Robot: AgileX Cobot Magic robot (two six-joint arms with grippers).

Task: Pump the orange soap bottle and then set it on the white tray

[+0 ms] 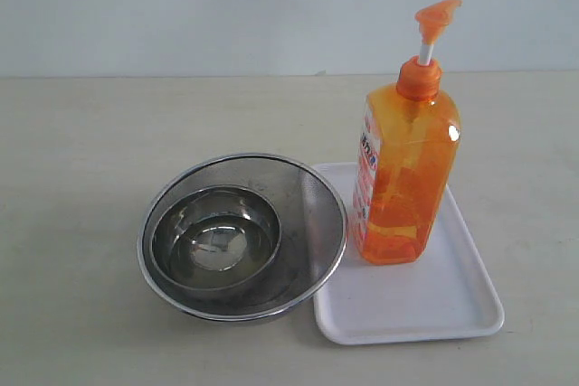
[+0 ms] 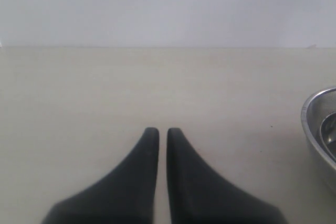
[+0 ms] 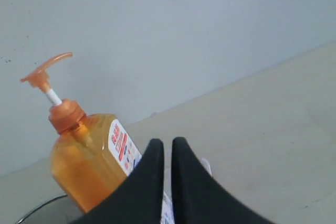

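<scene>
1. Exterior view: the bottle (image 1: 407, 178) is standing upright on the left half of the tray (image 1: 425, 309). Its pump head (image 1: 437, 14) is sitting raised on the white stem. The tray is lying on the right of the tabletop (image 1: 72, 133). Its left edge is meeting the big bowl (image 1: 321, 223), which is holding a smaller bowl (image 1: 217, 237). No claw is showing here.
2. Left wrist view: the left claw (image 2: 163, 132) is clenched, grasping nothing, and hovering over bare tabletop. The big bowl's rim (image 2: 317, 114) is showing well apart from it.
3. Right wrist view: the right claw (image 3: 168, 142) is clenched and empty too. It is pointing toward the bottle (image 3: 84, 166) but not touching it.
4. Judging from this, the placing is looking done, though whether the pump was pressed is not showing.
5. Any retreat should be going up and away from the bottle, keeping clear of the jutting pump head, since so tall a bottle is likely tipping easily.
6. If a press is owed, the clenched tips should be coming straight down on the pump head, never sideways.
</scene>
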